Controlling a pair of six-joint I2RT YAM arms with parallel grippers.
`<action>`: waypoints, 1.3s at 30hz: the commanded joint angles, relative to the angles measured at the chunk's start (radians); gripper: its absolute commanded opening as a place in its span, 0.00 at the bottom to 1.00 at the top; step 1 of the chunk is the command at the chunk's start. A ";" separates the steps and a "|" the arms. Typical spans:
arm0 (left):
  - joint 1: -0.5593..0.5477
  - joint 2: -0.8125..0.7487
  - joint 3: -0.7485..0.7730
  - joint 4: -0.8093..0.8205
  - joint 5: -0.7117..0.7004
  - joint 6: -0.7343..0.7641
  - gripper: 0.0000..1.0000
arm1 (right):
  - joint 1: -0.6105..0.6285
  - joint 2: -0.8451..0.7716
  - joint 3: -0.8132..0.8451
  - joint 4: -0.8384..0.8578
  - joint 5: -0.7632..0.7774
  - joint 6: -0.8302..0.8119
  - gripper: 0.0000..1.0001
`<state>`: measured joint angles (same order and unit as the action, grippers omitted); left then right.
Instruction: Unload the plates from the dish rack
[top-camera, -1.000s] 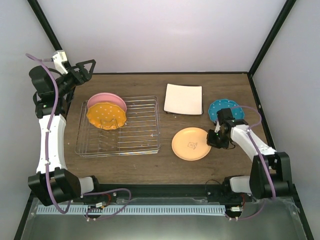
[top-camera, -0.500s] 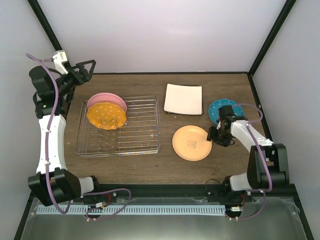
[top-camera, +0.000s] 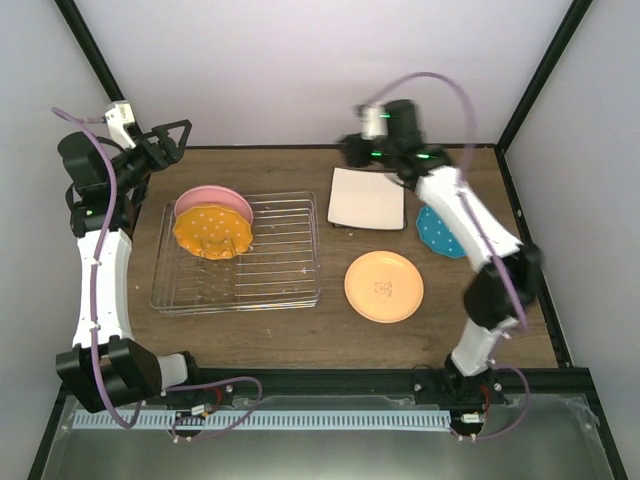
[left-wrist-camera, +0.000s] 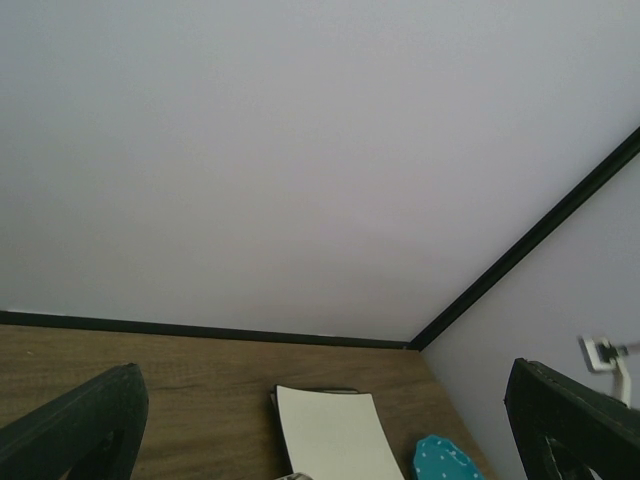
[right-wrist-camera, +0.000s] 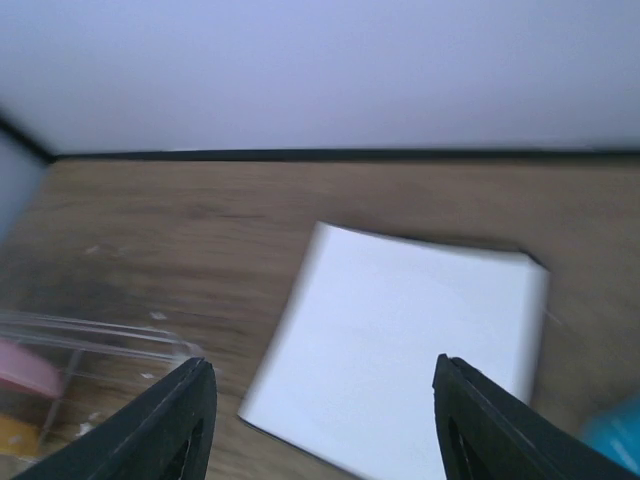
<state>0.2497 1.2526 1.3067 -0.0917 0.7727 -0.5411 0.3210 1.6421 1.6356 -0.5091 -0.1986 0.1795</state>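
2 remain racked, the pink plate (top-camera: 205, 197) and orange dotted plate (top-camera: 212, 232) in the dish rack (top-camera: 285, 275), as the right gripper (top-camera: 350, 150), spread wide and empty, has swung up off the delivered orange plate (top-camera: 383, 286).

Spread gripper (left-wrist-camera: 320, 400) frames a square plate (left-wrist-camera: 335, 435) and teal plate (left-wrist-camera: 446, 462).

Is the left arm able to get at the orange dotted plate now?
Likely yes. The left gripper hangs open near the far-left corner of the dish rack; the orange dotted plate stands in front of the pink plate with nothing over it, and the right gripper is over the white square plate.
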 joint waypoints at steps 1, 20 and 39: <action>-0.003 -0.015 0.011 0.005 0.011 0.011 1.00 | 0.320 0.265 0.287 0.029 -0.052 -0.304 0.61; -0.003 -0.037 0.006 -0.022 -0.007 0.035 1.00 | 0.598 0.468 0.297 0.334 -0.030 -0.541 0.56; -0.002 -0.039 0.000 -0.038 0.000 0.050 1.00 | 0.598 0.601 0.320 0.438 -0.062 -0.553 0.44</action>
<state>0.2497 1.2308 1.3067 -0.1223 0.7647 -0.5129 0.9184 2.2135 1.9060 -0.1223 -0.2543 -0.3634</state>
